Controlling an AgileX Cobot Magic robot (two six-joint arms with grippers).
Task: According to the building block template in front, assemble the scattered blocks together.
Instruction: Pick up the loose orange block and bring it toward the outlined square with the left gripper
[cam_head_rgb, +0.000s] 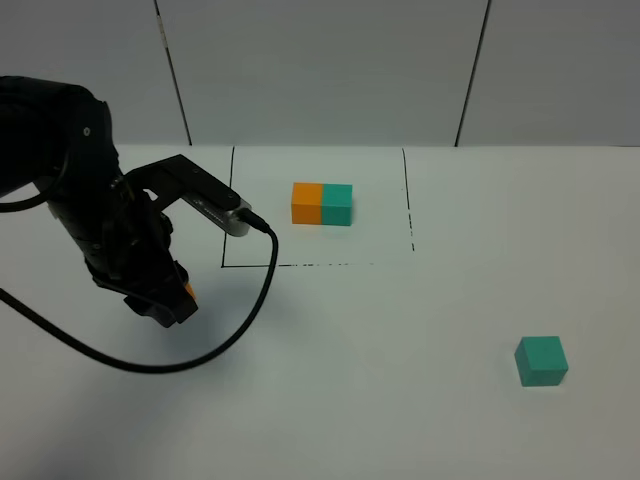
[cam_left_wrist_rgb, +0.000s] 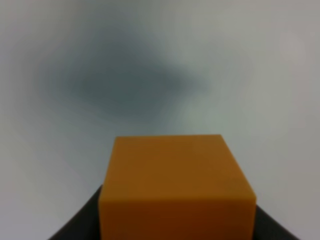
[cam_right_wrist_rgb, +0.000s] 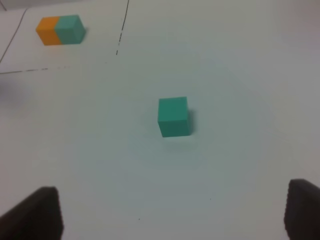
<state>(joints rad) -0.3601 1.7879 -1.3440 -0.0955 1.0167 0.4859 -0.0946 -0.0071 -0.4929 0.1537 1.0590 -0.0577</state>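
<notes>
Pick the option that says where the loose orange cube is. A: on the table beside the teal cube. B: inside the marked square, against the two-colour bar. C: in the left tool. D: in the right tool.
C: the left wrist view shows the orange cube close up with dark tool parts at both its sides, and the high view shows orange at the tip of the left tool.
</notes>
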